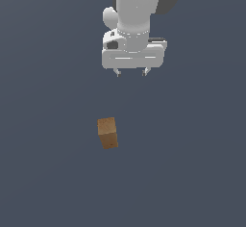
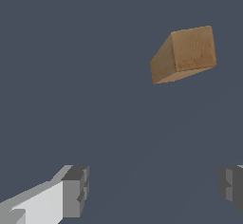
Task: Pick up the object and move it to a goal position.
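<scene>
The object, a small brown wood-textured block (image 1: 107, 132), stands on the grey floor in the exterior view, below the arm and a little toward the exterior view's left. It also shows in the wrist view (image 2: 184, 54), slightly turned. My white gripper (image 1: 130, 72) hangs well above the block, pointing down, with its two short fingertips apart and nothing between them. In the wrist view the gripper (image 2: 154, 190) shows two dark pads set wide apart, one fingertip (image 2: 76, 190) and the other at the frame's edge. The block lies away from the gap between them.
A plain dark grey surface (image 1: 192, 173) fills both views. The white arm body (image 1: 139, 9) rises out of the exterior view's top.
</scene>
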You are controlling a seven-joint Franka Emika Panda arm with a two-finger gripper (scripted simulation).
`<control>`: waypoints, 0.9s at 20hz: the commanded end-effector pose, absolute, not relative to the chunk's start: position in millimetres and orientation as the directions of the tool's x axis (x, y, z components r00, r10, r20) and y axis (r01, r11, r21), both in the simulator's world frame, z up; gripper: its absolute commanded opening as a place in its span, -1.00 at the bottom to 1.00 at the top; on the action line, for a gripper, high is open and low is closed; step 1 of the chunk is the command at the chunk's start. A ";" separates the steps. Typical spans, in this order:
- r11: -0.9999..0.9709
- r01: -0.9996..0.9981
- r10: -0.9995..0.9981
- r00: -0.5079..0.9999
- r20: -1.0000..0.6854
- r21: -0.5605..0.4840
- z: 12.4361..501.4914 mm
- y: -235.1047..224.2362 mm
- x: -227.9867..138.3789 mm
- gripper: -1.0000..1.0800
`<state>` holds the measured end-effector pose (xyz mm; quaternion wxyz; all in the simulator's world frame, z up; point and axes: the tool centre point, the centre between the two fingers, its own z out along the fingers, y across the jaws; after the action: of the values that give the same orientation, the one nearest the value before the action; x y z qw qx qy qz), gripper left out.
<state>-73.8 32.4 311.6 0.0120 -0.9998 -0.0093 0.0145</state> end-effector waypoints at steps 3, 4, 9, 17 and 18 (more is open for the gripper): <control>-1.000 0.016 0.016 0.999 -0.027 -0.025 313.0 32.6 -74.0 0.92; -1.000 0.016 0.016 0.999 -0.027 -0.025 313.0 32.6 -73.9 0.92; -0.999 0.021 0.022 0.999 -0.026 -0.025 309.9 29.8 -67.6 0.92; -0.999 0.047 0.048 0.999 -0.020 -0.022 293.2 14.7 -38.9 0.92; -0.998 0.052 0.052 0.998 -0.019 -0.022 289.8 11.8 -33.8 0.92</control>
<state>-40.9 16.1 294.7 0.0111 -0.9996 -0.0229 0.0102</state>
